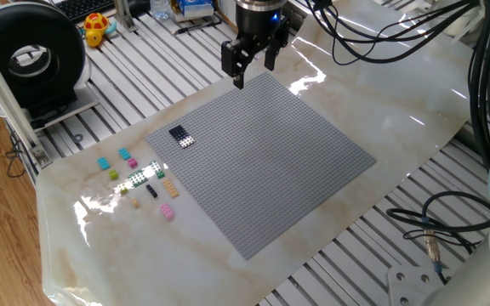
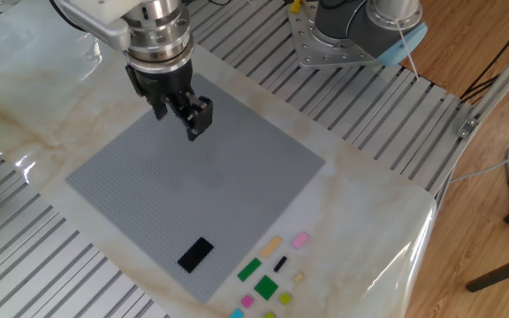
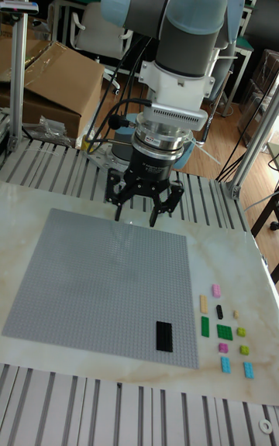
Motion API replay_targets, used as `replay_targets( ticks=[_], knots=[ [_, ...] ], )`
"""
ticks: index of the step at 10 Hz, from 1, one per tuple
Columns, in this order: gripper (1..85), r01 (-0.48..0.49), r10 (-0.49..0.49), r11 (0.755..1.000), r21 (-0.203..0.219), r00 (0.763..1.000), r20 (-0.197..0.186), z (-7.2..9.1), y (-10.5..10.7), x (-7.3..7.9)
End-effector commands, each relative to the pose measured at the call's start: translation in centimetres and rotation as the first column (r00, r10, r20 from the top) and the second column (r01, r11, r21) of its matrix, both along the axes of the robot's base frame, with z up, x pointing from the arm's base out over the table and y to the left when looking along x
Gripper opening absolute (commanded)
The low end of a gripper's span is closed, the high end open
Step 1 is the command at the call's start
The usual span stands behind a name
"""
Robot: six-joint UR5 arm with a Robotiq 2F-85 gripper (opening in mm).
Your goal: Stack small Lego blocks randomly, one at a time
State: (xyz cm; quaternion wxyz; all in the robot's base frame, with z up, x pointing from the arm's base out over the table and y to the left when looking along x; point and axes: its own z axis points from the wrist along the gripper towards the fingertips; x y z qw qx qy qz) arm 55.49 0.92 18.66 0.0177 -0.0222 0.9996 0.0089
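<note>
**Gripper high over the middle of the baseplate, bricks well away at the near edge**

A marble-patterned table [image 1: 398, 93] carries a large grey baseplate [image 1: 262, 157], square and lying flat. The arm [image 3: 182, 24] comes down to the gripper [image 1: 251, 68], which hangs above the baseplate's middle, clear of the surface. Its fingers stand apart with nothing between them, seen plainly in the tall fixed view [image 3: 143, 214].

A flat black block [image 2: 195, 253] lies on the baseplate near one edge, well apart from the gripper. The small Lego blocks [image 1: 139, 178] are scattered on the bare table just beside that edge of the baseplate, loose and unstacked: green [image 2: 266, 286], tan [image 2: 272, 246], pink [image 2: 300, 239], cyan [image 1: 104, 163] and a thin black one [image 2: 280, 263]. All lie well apart from the gripper, across part of the baseplate.
</note>
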Motion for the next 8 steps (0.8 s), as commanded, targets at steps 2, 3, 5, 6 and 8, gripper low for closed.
replay_targets(
  ticks=[2,3,5,6,8],
  knots=[
    [11.7,-0.031,0.031,0.999,0.010,0.999,0.031,-0.4,0.8,1.0],
    [11.7,-0.036,0.035,0.999,0.011,0.999,0.031,-0.5,0.9,1.1],
    [12.7,-0.054,0.053,0.998,0.019,0.997,0.059,-0.5,1.6,2.0],
    [13.0,-0.038,0.037,0.999,0.023,0.998,0.059,-0.7,2.7,2.5],
    [13.0,-0.013,0.010,0.999,0.052,0.999,0.051,-0.8,5.4,3.2]
  ],
)
